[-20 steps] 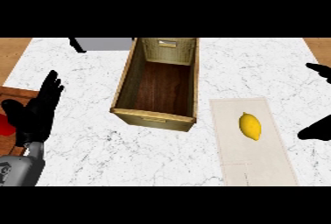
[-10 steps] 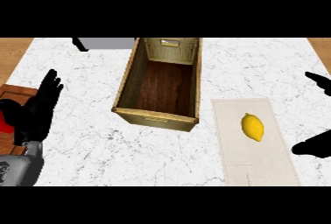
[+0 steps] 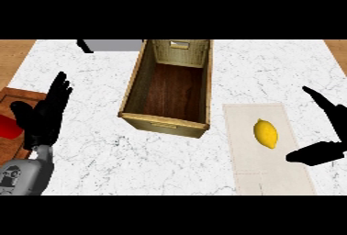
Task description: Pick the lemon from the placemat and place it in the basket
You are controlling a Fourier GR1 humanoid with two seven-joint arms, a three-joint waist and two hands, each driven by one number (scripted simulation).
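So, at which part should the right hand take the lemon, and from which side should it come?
Probably across the middle of the lemon, its widest part. It lies flat on the placemat with its pointed ends running up and down the view, so its long sides face left and right. The open right hand is already beside it and could come from the right.

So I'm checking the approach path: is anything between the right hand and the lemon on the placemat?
Nothing visible. The lemon lies alone on the placemat, and the right hand is open just to its right, fingers and thumb spread towards it, with only bare placemat and counter between them.
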